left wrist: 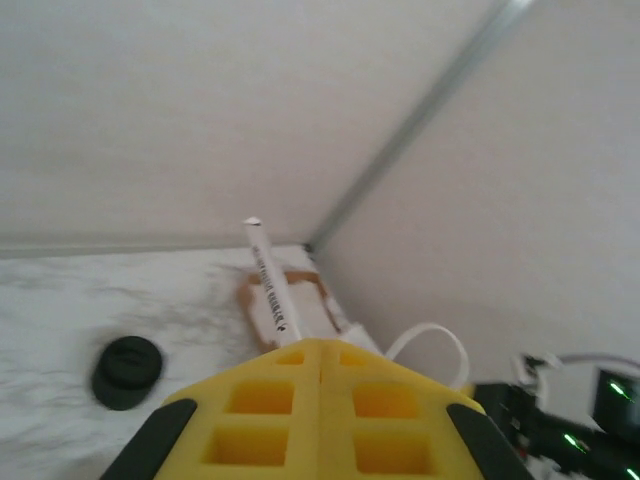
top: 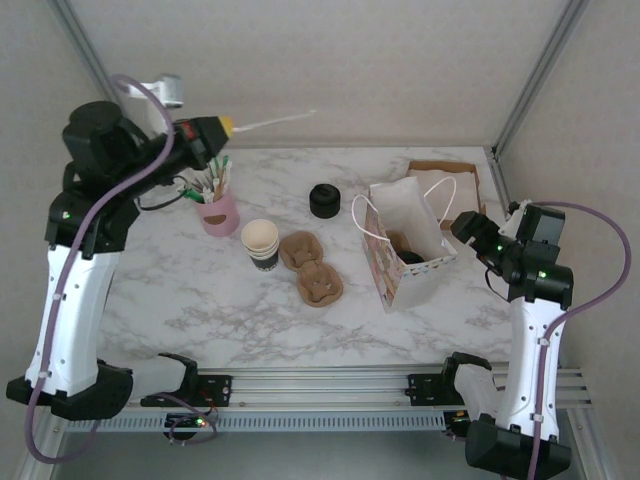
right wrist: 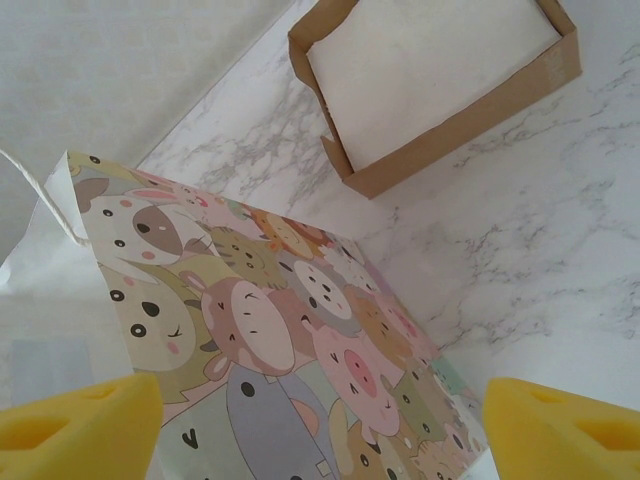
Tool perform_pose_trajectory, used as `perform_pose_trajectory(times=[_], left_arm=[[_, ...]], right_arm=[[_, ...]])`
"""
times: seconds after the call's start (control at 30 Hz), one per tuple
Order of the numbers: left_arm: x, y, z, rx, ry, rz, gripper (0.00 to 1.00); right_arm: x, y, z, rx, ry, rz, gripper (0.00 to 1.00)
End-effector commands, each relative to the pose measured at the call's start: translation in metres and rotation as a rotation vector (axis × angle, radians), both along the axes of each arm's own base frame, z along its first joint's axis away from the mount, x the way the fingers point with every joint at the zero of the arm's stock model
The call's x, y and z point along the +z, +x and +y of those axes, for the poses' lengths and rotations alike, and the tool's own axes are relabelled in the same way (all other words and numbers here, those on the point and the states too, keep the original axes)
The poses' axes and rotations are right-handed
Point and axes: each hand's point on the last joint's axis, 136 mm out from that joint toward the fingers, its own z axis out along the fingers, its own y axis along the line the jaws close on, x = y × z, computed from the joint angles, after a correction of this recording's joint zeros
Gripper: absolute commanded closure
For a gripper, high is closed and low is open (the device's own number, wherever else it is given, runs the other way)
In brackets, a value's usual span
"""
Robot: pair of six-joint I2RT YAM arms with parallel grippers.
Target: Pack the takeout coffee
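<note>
From above: left pincer [top: 226, 127] raised far left of the bag [top: 383, 275], clamped on a white straw [top: 275, 120]. Coffee cup [top: 411, 258] down inside the bag, only a dark lid showing, rest hidden by the wall. Right pincer [top: 463, 226] just right of the bag. Left wrist: yellow tips pressed together on the straw, far end blurred. Right wrist: pincer spread wide above the bag's printed side, contact unclear; brown box [right wrist: 460, 120] beyond, cut off.

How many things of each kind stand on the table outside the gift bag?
Cardboard cup carrier: 1
Stack of paper cups: 1
Pile of black lids: 1
Pink cup of stirrers: 1
Cardboard box of napkins: 1
Total: 5
</note>
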Motion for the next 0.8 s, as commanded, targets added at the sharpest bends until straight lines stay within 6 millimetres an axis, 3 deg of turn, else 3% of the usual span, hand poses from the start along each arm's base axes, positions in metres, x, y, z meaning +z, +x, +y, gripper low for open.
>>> perform_pose_trajectory(times=[0.0, 0.3, 0.53, 0.77], left_arm=[[0.006, -0.009, -0.044, -0.167, -0.026, -0.02, 1.0], [-0.038, -0.025, -0.146, -0.361, 0.129, 0.052, 1.0], [-0.092, 0.003, -0.18, -0.271, 0.302, 0.146, 1.0], [-0.122, 0.023, -0.212, -0.248, 0.406, 0.172, 1.0]], right_arm=[[0.005, -0.006, -0.003, -0.023, -0.01, -0.002, 0.16], [0.001, -0.014, -0.011, -0.063, -0.043, 0.022, 0.16], [0.0, -0.019, -0.011, -0.07, -0.052, 0.028, 0.15], [-0.004, -0.021, -0.011, -0.069, -0.05, 0.039, 0.15]])
